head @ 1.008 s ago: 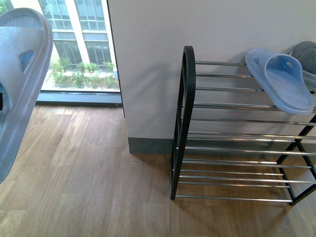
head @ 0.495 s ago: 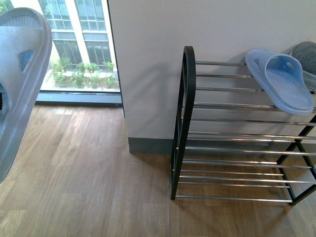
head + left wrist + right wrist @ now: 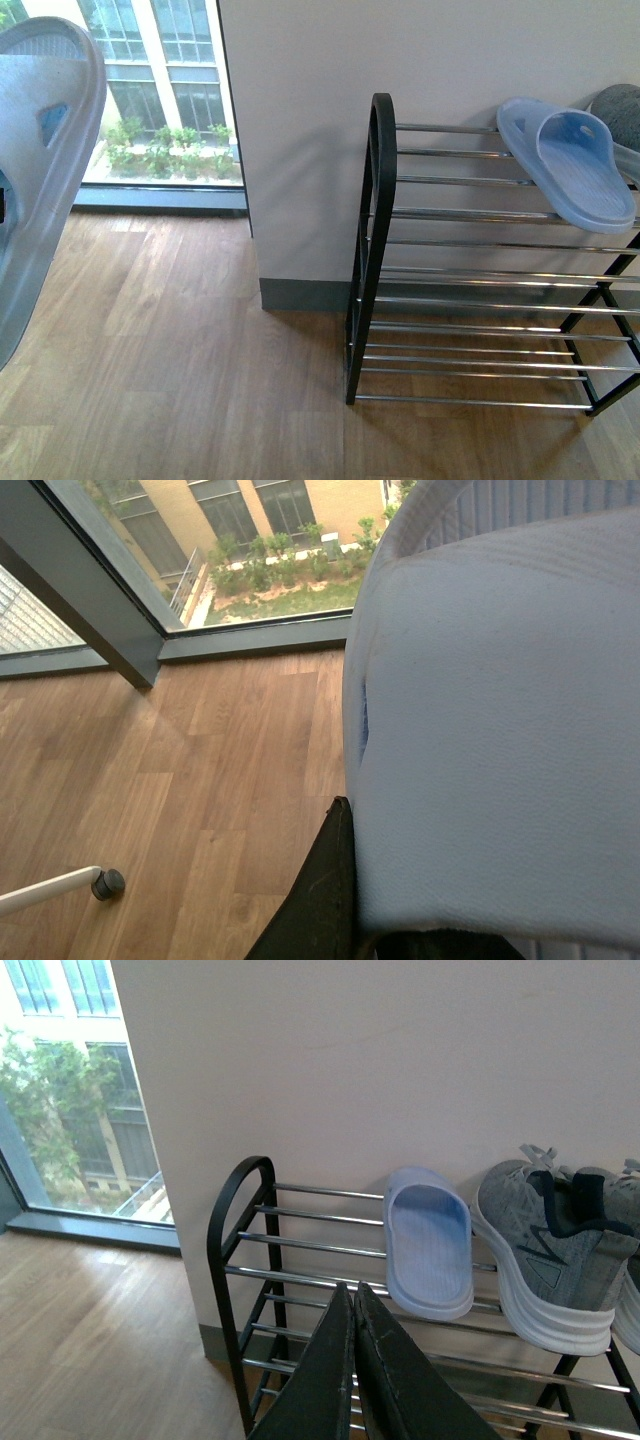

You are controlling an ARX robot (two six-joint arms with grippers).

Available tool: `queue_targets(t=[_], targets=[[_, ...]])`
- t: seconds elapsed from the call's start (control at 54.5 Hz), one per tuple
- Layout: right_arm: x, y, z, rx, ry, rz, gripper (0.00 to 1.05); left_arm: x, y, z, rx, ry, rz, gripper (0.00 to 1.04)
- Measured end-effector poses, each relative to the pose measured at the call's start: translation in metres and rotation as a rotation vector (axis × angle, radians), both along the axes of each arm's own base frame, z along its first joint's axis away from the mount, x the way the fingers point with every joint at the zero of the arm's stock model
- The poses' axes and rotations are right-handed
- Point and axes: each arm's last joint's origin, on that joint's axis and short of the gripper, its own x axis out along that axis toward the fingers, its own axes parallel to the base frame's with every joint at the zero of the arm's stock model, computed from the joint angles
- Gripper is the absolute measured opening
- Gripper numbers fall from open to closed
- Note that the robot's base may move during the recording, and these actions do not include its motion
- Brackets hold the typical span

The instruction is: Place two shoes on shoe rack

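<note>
The black shoe rack point(image 3: 380, 200) with chrome rods stands against the white wall. On its top tier lie a light blue slipper point(image 3: 430, 1250) and the two shoes, a grey knit sneaker point(image 3: 545, 1250) and a second one point(image 3: 625, 1220) cut off at the frame edge. The front view shows only a grey sliver of a sneaker point(image 3: 620, 105) behind that slipper point(image 3: 570, 165). My left gripper point(image 3: 448, 815) is shut on another light blue slipper point(image 3: 500, 730), held up at the far left of the front view point(image 3: 45, 170); one black finger point(image 3: 325, 890) shows beside it. My right gripper point(image 3: 352, 1288) is shut and holds nothing, in front of the rack's left half.
A floor-to-ceiling window point(image 3: 160, 90) is left of the wall corner. Wooden floor point(image 3: 200, 360) stretches left of and before the rack. The rack's lower tiers point(image 3: 470, 350) hold nothing. A white leg with a dark caster point(image 3: 105, 883) stands on the floor below the left arm.
</note>
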Motion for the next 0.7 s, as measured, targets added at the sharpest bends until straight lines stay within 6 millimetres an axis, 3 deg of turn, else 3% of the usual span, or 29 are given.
queue_targets(t=[0.513, 0.642, 0.697], targets=[[-0.013, 0.000, -0.003, 0.000, 0.004, 0.002, 0.02, 0.000, 0.000, 0.000, 0.000, 0.000, 0.001, 0.02], [-0.013, 0.000, -0.003, 0.000, 0.004, 0.002, 0.19, 0.000, 0.000, 0.000, 0.000, 0.000, 0.000, 0.02], [-0.013, 0.000, -0.003, 0.000, 0.004, 0.002, 0.30, 0.000, -0.001, 0.001, -0.079, -0.051, -0.017, 0.02]])
